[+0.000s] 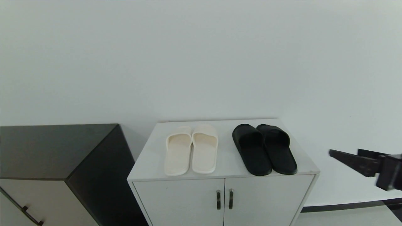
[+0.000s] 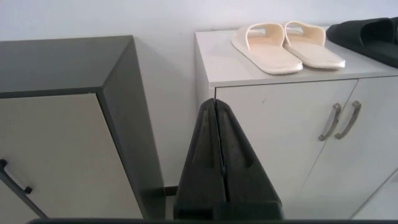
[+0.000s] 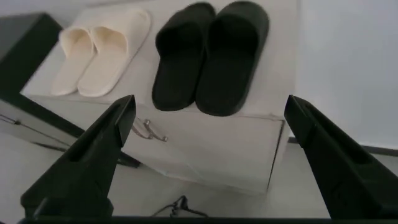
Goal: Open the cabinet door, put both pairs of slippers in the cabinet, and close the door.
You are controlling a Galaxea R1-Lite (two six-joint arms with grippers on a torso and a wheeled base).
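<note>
A white cabinet (image 1: 176,201) stands against the wall with both doors closed and two dark handles (image 1: 224,199) at the centre seam. On its top lie a cream pair of slippers (image 1: 190,150) on the left and a black pair of slippers (image 1: 264,149) on the right. My right gripper (image 1: 344,152) hangs open in the air to the right of the cabinet, level with its top. In the right wrist view its fingers (image 3: 118,124) spread wide before the black slippers (image 3: 211,56). My left gripper (image 2: 215,104) is shut on nothing, low in front of the left door (image 2: 280,137).
A taller dark cabinet (image 1: 56,150) with a pale front and a dark handle (image 1: 29,215) stands close to the left of the white one. A plain white wall runs behind both. Open floor (image 1: 345,218) lies to the right of the white cabinet.
</note>
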